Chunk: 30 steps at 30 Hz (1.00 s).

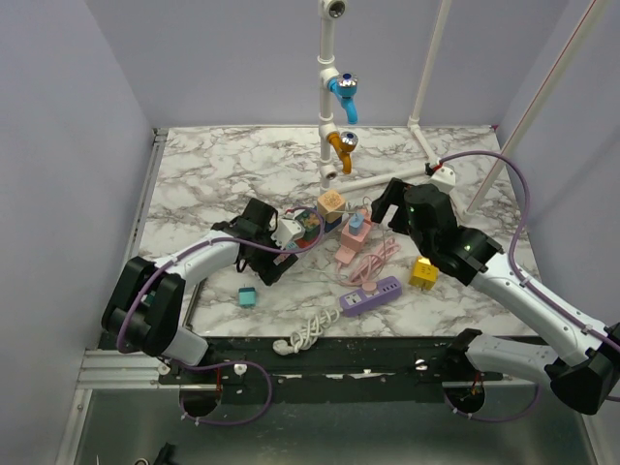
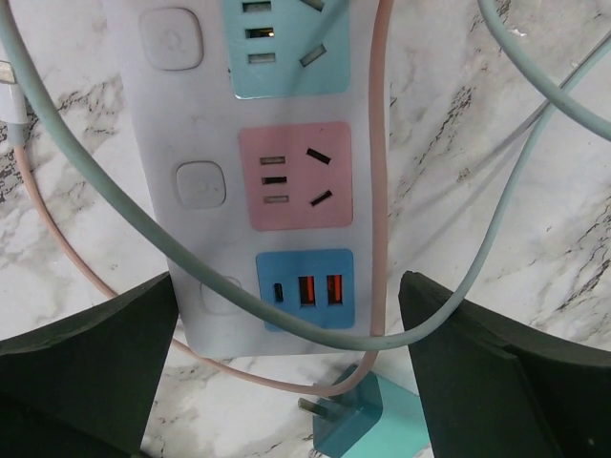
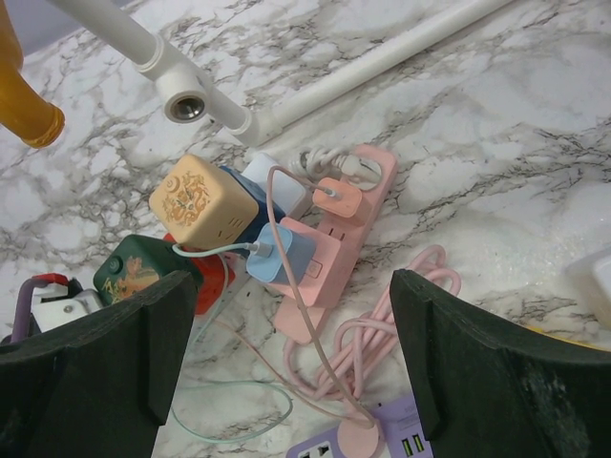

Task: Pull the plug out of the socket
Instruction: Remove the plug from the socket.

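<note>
Marble tabletop (image 1: 223, 174) is seen from above, strewn with cables (image 1: 371, 260); the pink power strip (image 1: 346, 244) lies near the middle, a blue plug (image 1: 356, 226) seated in it. From the left wrist, the left gripper (image 2: 286, 286) is held wide open over a white power strip (image 2: 205, 114), nothing grasped. From the right wrist, the right gripper (image 3: 291, 286) is spread open above the pink power strip, empty. The blue plug is judged light, rigid and smooth; its flat sides should be pinched, since the strip may lift too.

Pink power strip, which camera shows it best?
The right wrist view: the pink power strip lies whole and near, its blue plug and pink plug seated. The top view shows it small. The left wrist view shows only a white strip.
</note>
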Motion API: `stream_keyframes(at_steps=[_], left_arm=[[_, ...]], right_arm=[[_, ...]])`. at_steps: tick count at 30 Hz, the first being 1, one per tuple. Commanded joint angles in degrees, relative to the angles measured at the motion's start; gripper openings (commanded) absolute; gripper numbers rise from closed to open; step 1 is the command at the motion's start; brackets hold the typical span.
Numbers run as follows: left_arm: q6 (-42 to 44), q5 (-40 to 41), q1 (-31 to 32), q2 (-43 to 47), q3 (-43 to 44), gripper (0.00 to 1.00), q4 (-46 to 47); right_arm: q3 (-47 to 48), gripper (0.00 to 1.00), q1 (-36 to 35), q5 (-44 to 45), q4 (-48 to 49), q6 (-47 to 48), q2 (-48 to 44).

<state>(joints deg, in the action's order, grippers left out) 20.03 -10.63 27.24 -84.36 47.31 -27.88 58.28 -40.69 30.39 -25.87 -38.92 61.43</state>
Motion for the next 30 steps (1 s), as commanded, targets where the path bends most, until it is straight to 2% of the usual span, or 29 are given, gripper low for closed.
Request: stream_keyframes(at_steps=[1, 2, 5, 8, 11, 13, 15, 17, 20, 30], left_arm=[[-0.9, 1.5, 0.4, 0.5, -1.6, 0.98, 1.7], [-0.7, 1.5, 0.4, 1.4, -2.5, 0.97, 2.5], [-0.6, 1.6, 0.4, 4.0, -5.0, 0.84, 5.8], [-1.1, 2.7, 0.4, 6.4, -7.0, 0.65, 7.9], [-1.7, 3.2, 0.4, 10.1, -9.9, 0.51, 10.6], [-1.6, 3.0, 0.4, 12.9, -11.4, 0.38, 11.9], [-1.4, 2.3, 0.4, 15.5, -12.1, 0.2, 12.6], [-1.2, 1.9, 0.3, 17.5, -12.1, 0.11, 12.7], [-1.8, 0.4, 0.2, 18.5, -10.0, 0.06, 10.7], [-5.0, -4.6, -0.5, 21.1, -1.1, 0.02, 0.3]], right_arm=[[-0.8, 0.88, -0.4, 1.2, 1.8, 0.3, -1.0], [-0.9, 0.87, -0.4, 1.3, 1.9, 0.3, -1.0], [-0.7, 0.84, -0.4, 1.2, 2.2, 0.4, -0.9], [-0.4, 0.82, -0.4, 1.0, 2.4, 0.4, -0.7], [-0.4, 0.81, -0.4, 0.6, 2.9, 0.2, -0.7], [-0.4, 0.8, -0.5, 0.1, 3.2, 0.1, -0.4], [-0.6, 0.8, -0.5, -0.5, 3.7, 0.0, -0.2], [-1.1, 0.8, -0.7, -1.2, 4.8, 0.2, -0.1], [-2.0, 0.81, -1.3, -2.4, 6.6, 0.7, 0.0], [-7.6, 0.89, -8.3, -8.2, 18.5, 6.6, -1.4]])
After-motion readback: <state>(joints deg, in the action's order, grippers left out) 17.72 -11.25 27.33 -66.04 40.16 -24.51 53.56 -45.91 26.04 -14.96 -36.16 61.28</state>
